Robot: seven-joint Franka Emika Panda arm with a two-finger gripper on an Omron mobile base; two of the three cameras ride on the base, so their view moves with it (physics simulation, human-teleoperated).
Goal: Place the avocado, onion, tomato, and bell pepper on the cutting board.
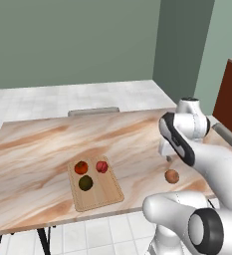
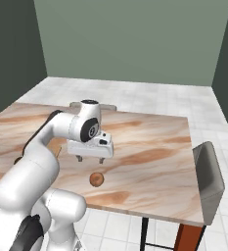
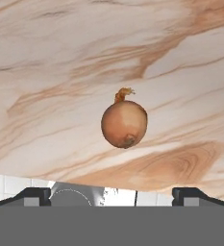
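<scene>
In the right base view, the flat light wooden cutting board (image 2: 60,148) is almost wholly hidden behind the white arm, only a sliver of its edge perhaps showing. In the left base view, the arm's elbow covers most of the two-finger gripper (image 1: 168,158). The hand view cuts its dark fingertips (image 3: 32,196) at the bottom.
</scene>
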